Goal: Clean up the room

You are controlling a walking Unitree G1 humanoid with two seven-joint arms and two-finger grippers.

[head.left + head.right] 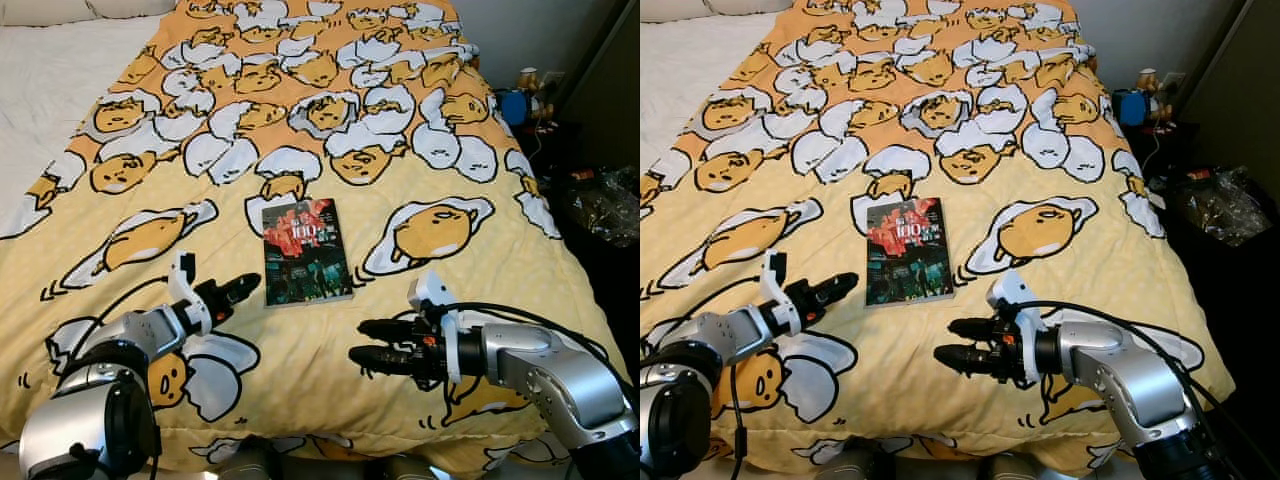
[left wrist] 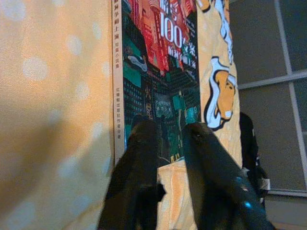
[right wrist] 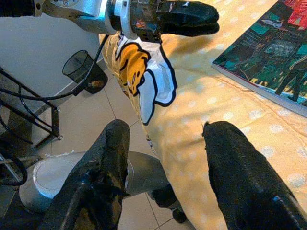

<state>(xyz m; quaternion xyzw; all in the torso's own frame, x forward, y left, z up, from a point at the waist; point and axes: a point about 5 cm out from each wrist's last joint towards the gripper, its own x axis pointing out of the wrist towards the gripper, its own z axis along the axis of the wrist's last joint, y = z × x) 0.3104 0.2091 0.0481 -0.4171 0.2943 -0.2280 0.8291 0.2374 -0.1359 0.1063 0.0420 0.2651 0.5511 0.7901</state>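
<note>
You have not picked up the book (image 1: 306,252) yet: it lies flat on the yellow blanket (image 1: 420,330) in the middle, your left gripper (image 1: 243,288) nearly closed beside its lower left corner, your right gripper (image 1: 368,342) open at lower right.

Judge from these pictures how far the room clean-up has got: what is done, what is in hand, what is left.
Done: nothing visibly yet; the book lies flat on the egg-print duvet. In hand: the left pincer, nearly shut, points at the book's near corner; the right pincer is open, holds nothing and hovers above the duvet beside it. Left: grasping and putting away the book.
</note>
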